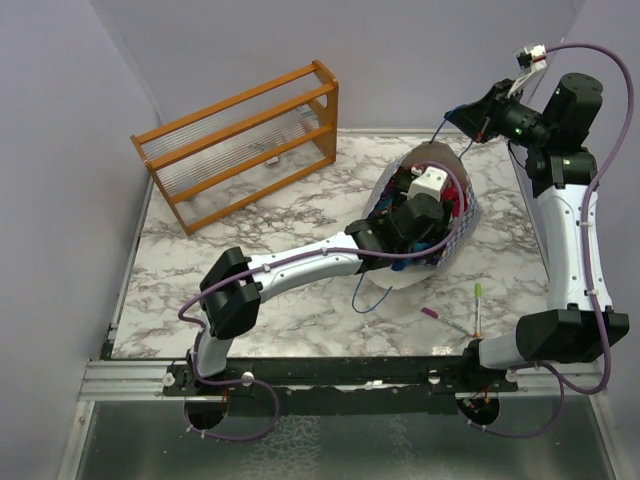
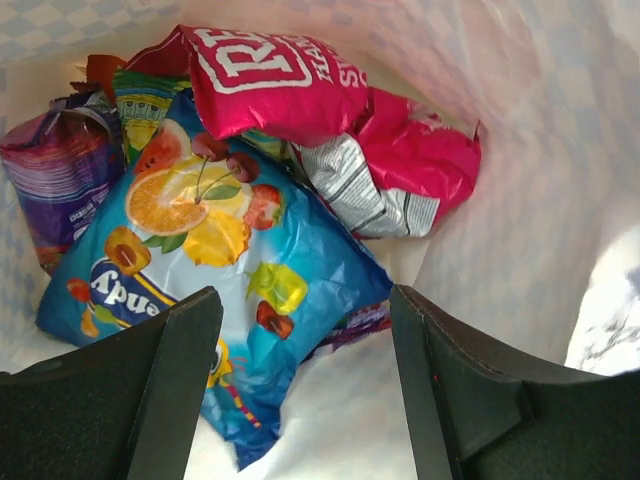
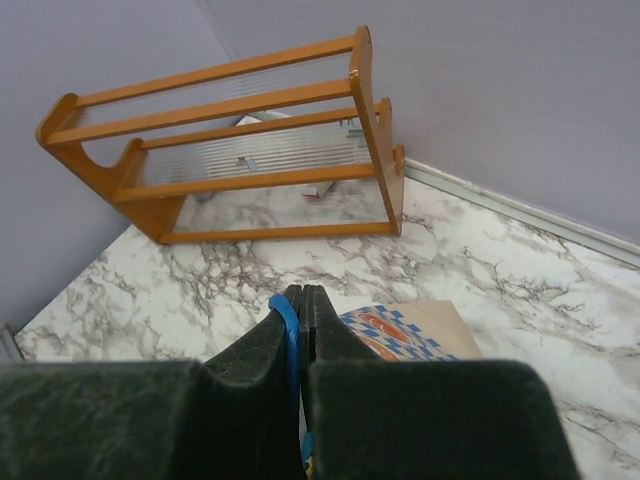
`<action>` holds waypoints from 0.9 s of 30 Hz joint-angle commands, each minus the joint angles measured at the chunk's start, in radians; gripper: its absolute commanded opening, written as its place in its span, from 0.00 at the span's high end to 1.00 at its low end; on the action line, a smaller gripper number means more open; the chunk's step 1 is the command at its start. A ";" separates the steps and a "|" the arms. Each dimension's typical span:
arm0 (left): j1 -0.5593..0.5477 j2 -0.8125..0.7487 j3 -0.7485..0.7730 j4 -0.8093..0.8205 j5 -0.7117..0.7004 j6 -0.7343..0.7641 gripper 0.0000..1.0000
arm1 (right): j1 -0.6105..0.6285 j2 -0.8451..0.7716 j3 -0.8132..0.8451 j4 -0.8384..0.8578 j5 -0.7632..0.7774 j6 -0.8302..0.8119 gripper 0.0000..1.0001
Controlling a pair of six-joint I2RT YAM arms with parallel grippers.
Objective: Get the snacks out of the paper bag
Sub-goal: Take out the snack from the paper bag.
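Spread apart, the jaws of the left gripper [image 2: 305, 385] stand deep inside the paper bag [image 1: 402, 285], with nothing between them. Just below them lie the snacks, heaped on the bag's floor. A blue packet [image 2: 230, 260] printed with fruit lies on top, nearest the fingers [image 2: 175, 385], its lower end showing in the gap between them (whether either finger touches it I cannot tell). Above it in the left wrist view a red packet [image 2: 270, 80] with white lettering rests across a crumpled pink and silver packet [image 2: 400, 170]. A purple packet [image 2: 60, 170] sits at the left against the bag's wall, and a green-yellow packet [image 2: 145, 105] is half hidden beside it.

Pressed together, the jaws of the right gripper [image 3: 300, 296] pinch the bag's blue cord handle [image 3: 284, 312] and hold it up above the bag's far rim. From the top camera the bag stands right of centre on the marble table [image 1: 260, 215] with its mouth open, the left arm reaching into it from the near side.

A wooden rack [image 1: 240, 140] stands at the far left of the table, well apart from the bag. A green marker [image 1: 478, 300] and a pink marker [image 1: 432, 314] lie near the front edge, beside the bag's near end.
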 commanded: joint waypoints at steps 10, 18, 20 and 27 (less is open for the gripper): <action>0.052 0.148 0.264 -0.083 -0.068 -0.618 0.34 | -0.005 -0.064 0.021 0.072 -0.013 0.002 0.99; 0.074 0.177 0.252 -0.046 -0.121 -0.802 0.34 | -0.005 -0.062 0.034 0.066 -0.010 -0.002 0.99; 0.075 0.190 0.252 -0.046 -0.141 -0.829 0.34 | -0.005 -0.060 0.037 0.064 -0.011 -0.002 0.99; 0.086 0.264 0.302 -0.027 -0.207 -0.839 0.33 | -0.005 -0.063 0.041 0.067 -0.019 0.009 0.99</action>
